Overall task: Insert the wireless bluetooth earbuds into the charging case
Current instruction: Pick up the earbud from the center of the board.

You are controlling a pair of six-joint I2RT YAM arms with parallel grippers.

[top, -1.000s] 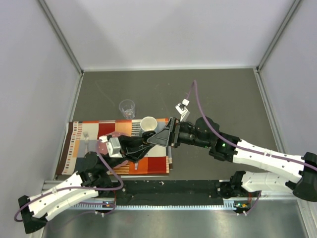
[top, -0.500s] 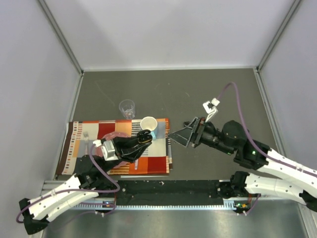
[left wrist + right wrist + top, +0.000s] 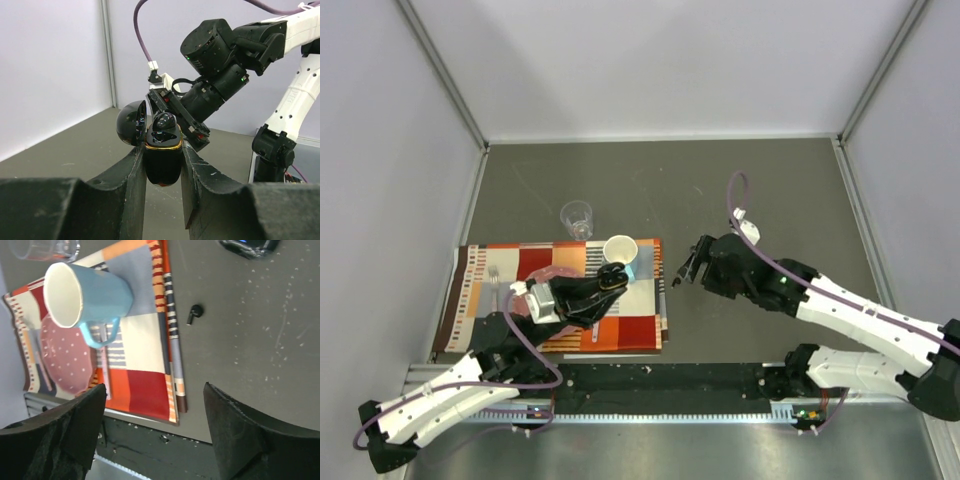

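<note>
Grey tabletop point(image 3: 260, 355) framed the work. Left gripper point(image 3: 163, 150) was clenched on the case point(image 3: 162, 162). Its two fingers point(image 3: 136, 170) pressed the glossy black shell from either side, the lid point(image 3: 131, 122) stood swung open to the left, and one seated bud point(image 3: 165, 121) rose above the gold rim. Right gripper point(image 3: 682, 270) hung just off the right edge of the mat point(image 3: 150, 350), jaws spread wide with nothing between them. Below it a loose bud point(image 3: 194, 313) lay flat on the tabletop, just beside the striped mat but not touching it. On that mat stood a blue mug point(image 3: 87, 295) with a pink plate point(image 3: 62, 360) next to it. No other buds could be made out.

The loose bud looked hard, feather-light and slick, likely to skid or flip under an uneven pinch. Its best hold appeared to be across the round head, leaving the stem free to drop into the case's socket. The case seemed rigid enough to bear a firm squeeze on its sides, clear of the hinge.
</note>
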